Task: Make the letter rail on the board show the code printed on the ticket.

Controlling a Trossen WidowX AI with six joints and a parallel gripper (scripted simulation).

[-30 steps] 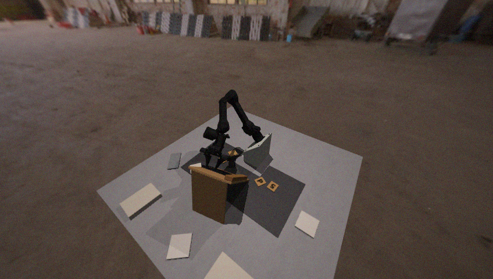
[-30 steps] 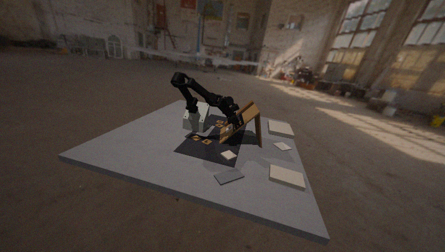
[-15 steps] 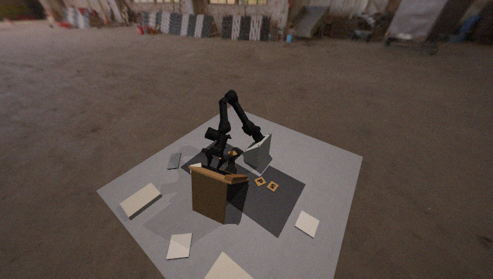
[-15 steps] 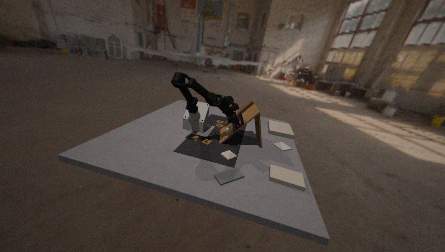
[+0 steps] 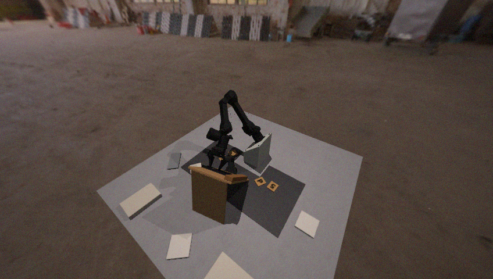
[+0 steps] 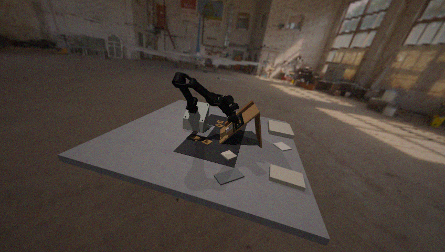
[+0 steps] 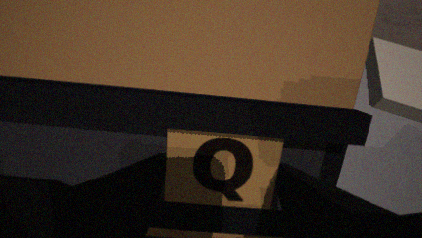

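Note:
My gripper [image 5: 218,166] [image 6: 237,124] [image 7: 222,167] is shut on the Q tile [image 7: 264,171], at the sloped board [image 5: 208,195] [image 6: 250,114] [image 7: 173,45]. In the wrist view the Q is upright, its top edge against the rail's dark upper lip [image 7: 198,113]. It sits left of the lip's right end; the visible channel left of it shows no tile. The P tile [image 5: 260,181] and S tile [image 5: 272,186] lie on the dark mat [image 5: 283,197] [image 6: 215,155]. Two more tiles lie on its other side, letters unclear. The ticket's print is unreadable.
The pale grey arm base [image 5: 257,157] [image 6: 195,121] stands behind the mat. A small white block [image 6: 229,154] and a grey plate [image 5: 174,161] [image 6: 229,176] lie beside the work area. Pale slabs [image 5: 140,200] [image 6: 286,176] and a white tile [image 5: 307,224] lie farther out on the counter.

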